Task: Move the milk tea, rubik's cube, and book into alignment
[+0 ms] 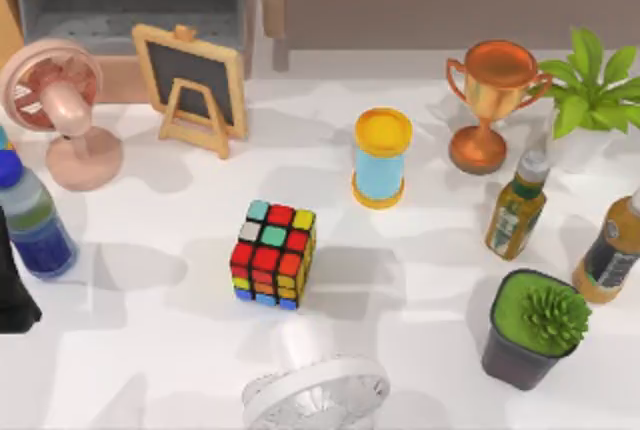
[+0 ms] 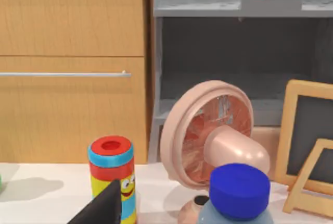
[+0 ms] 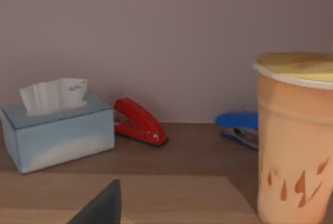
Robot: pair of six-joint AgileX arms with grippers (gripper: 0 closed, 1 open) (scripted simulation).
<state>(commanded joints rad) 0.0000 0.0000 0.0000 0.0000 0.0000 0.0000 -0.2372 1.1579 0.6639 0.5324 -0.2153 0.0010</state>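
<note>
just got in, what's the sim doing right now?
Nothing is being held yet. In the top view the rubik's cube sits alone mid-table, in front of a yellow-lidded blue cup, among fans, bottles, plants and a trophy. The left arm is at the table's left edge. The right wrist view looks across a wooden surface at an orange milk tea cup, a tissue box and a red stapler.
</note>
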